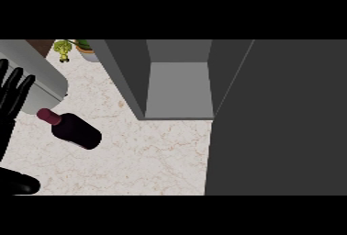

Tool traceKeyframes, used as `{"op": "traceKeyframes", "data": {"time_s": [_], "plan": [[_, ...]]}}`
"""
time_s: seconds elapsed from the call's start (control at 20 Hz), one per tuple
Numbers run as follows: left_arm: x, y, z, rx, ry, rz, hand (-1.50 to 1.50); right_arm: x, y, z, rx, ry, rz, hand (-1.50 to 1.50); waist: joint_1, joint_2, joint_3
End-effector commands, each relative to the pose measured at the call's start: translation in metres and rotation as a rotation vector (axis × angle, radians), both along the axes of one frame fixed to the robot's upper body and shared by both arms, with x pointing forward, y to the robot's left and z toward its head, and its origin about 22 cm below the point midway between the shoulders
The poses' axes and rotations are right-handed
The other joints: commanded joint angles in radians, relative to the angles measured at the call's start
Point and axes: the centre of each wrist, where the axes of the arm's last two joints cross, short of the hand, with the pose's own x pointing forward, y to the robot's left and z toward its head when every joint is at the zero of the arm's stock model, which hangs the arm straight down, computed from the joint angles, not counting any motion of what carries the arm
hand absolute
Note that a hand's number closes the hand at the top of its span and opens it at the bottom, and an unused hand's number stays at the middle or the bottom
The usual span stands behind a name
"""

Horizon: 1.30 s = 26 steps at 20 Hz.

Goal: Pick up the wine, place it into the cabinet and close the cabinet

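Wine bottle (75,130) upright on the marble counter (156,160), left of the open cabinet (177,87), ungrasped; left hand (12,94) resting at the left edge, fingers straight, empty; right hand unseen; step judged pre-pickup, next needing a reach and grasp.

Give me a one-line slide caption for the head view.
Wine bottle on the marble counter beside the open cabinet, left hand open at the left edge.
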Motion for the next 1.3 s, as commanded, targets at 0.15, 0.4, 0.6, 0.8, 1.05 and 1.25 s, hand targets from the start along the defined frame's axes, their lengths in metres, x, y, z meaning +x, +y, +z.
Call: {"op": "traceKeyframes", "data": {"time_s": [0.15, 0.4, 0.6, 0.8, 1.05, 1.25], "plan": [[-0.009, 0.018, 0.040, -0.053, 0.070, -0.070, -1.50, -0.045, 0.006, 0.036, 0.014, 0.049, 0.069, -1.50, 0.004, 0.000, 0.001], [-0.012, 0.023, 0.053, -0.055, 0.068, -0.051, -1.50, -0.049, 0.032, 0.035, 0.024, 0.048, 0.080, -1.50, 0.004, 0.001, 0.001], [-0.016, 0.018, 0.064, -0.058, 0.106, -0.021, -1.50, -0.082, 0.028, 0.057, 0.015, 0.052, 0.087, -1.50, -0.003, -0.002, 0.001], [-0.020, 0.016, 0.082, -0.055, 0.138, -0.024, -1.50, -0.068, 0.039, 0.054, 0.031, 0.055, 0.065, -1.50, 0.000, -0.001, 0.001], [-0.023, 0.015, 0.066, -0.022, 0.153, 0.003, -1.50, -0.058, 0.047, 0.069, 0.045, 0.037, 0.064, -1.50, 0.005, 0.000, 0.000], [-0.016, 0.010, 0.059, -0.036, 0.145, 0.027, -1.50, -0.057, 0.048, 0.065, 0.026, 0.051, 0.065, -1.50, 0.001, 0.001, 0.001]]}}
